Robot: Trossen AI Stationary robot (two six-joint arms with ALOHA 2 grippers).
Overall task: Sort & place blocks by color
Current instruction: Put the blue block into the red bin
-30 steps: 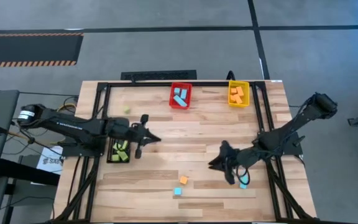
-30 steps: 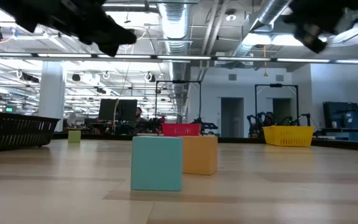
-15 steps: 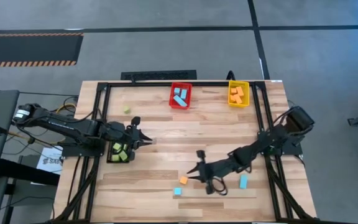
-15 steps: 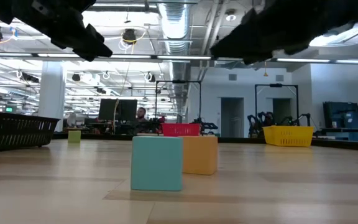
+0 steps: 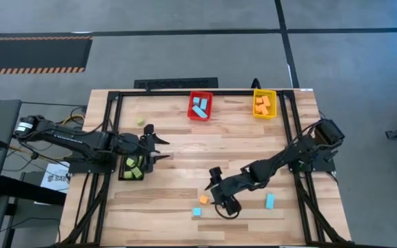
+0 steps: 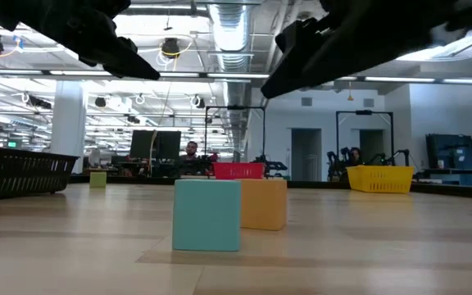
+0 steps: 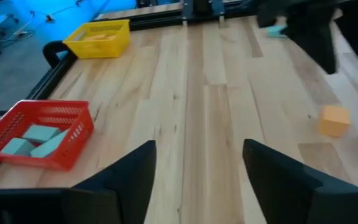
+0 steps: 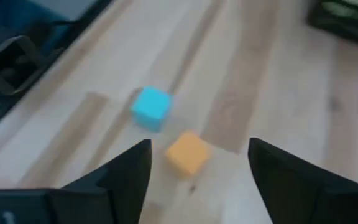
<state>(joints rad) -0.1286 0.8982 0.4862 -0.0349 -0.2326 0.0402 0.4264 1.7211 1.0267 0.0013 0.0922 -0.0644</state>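
Note:
An orange cube (image 5: 203, 199) and a light blue cube (image 5: 196, 212) rest on the table near its near edge. In the low view the blue cube (image 6: 206, 215) is in front of the orange cube (image 6: 265, 203). My right gripper (image 5: 212, 191) hovers open just right of them. In its wrist view the orange cube (image 8: 188, 152) lies ahead between the fingers, and the blue cube (image 8: 151, 107) lies beyond. A blue bar (image 5: 269, 201) lies farther right. My left gripper (image 5: 160, 148) is open beside the black bin (image 5: 131, 167), which holds green blocks. A lone green block (image 5: 140, 122) sits far left.
A red bin (image 5: 200, 107) with blue blocks and a yellow bin (image 5: 265, 104) with orange blocks stand at the far edge. A black frame (image 5: 185, 93) runs along the table's sides. Bare wood lies between the two arms.
My right gripper has swept from the blue bar toward the table's left, and now hovers by the orange and blue cubes; the bar stays on the table. My left gripper has drawn back a little toward the black bin and opened.

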